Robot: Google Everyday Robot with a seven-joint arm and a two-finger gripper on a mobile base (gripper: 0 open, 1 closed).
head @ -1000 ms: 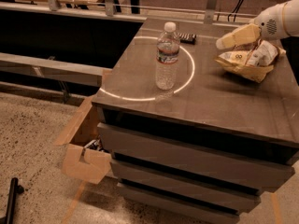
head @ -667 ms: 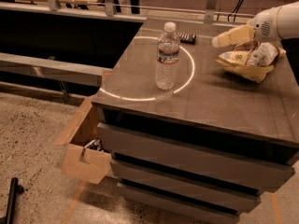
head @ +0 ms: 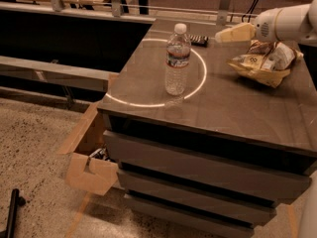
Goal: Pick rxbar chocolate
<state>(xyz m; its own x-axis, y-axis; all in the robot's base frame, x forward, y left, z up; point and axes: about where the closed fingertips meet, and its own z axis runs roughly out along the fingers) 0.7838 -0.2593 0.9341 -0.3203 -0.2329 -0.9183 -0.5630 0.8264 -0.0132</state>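
Observation:
The rxbar chocolate [head: 199,40] is a small dark flat bar with pale lettering. It lies near the back edge of the dark tabletop [head: 237,108], just behind and to the right of the clear water bottle [head: 177,61]. My gripper [head: 221,34] reaches in from the upper right on a white arm. Its pale tip hovers just right of the bar and a little above the tabletop. It holds nothing that I can see.
Yellow-and-white snack bags [head: 265,59] lie at the right of the tabletop, under my arm. A white ring [head: 202,78] is marked on the top around the bottle. A cardboard box [head: 91,170] stands on the floor at the left of the drawer unit.
My gripper has moved left, off the snack bags and toward the dark bar at the back of the table. The bottle, bags and bar have not moved.

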